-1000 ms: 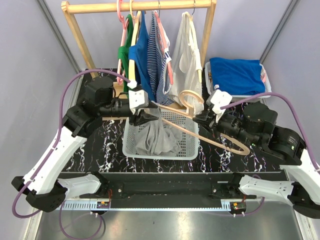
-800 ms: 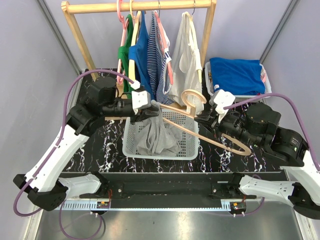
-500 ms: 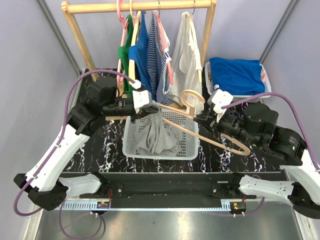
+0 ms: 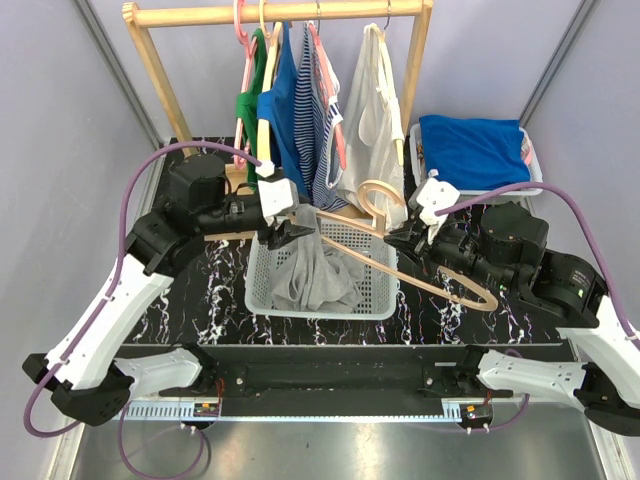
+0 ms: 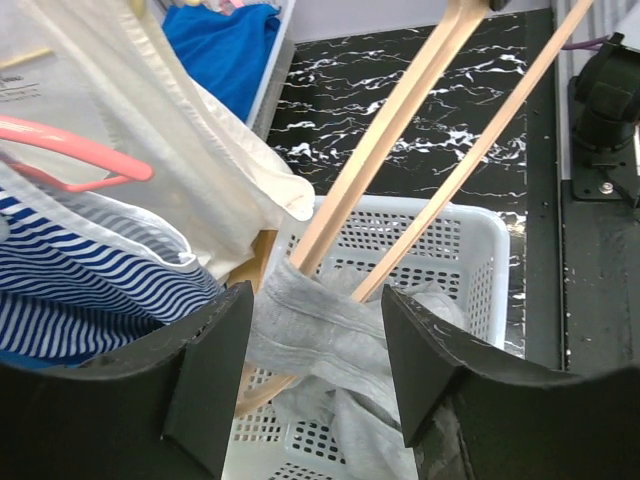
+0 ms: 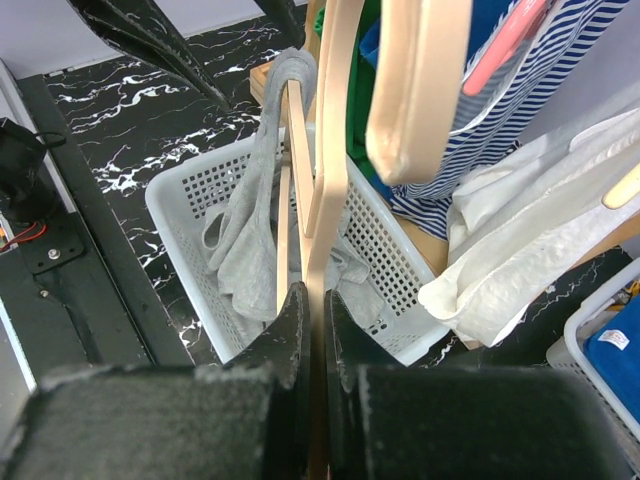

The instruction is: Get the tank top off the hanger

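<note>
Two arms reach over the black marble worktop [image 4: 215, 300], w/ a clothes rack [image 4: 270, 14] of other garments at the back. White basket [image 4: 330, 310] sits centre, under the wooden hanger [image 5: 403, 110], which slants across btwn both arms. Grey tank top [image 4: 315, 270] is looped over the hanger's left end, by a strap as far as I can tell, w/ most of it slumped into the basket.

My right pincer [image 6: 313, 295] is clenched on a hanger bar and carries it. My left pincer [image 4: 288, 233] is released, fingers spread either side of the bunched strap, not touching fabric in the wrist view.

My read: thin jersey, light and floppy w/ no stiffness, so it'll stretch and drag rather than lift clean, and may snag on the bar end. I'd pinch the gathered fabric right where it crosses the wood, then slide it along the bar twd the free end, right arm bracing the hanger.
</note>
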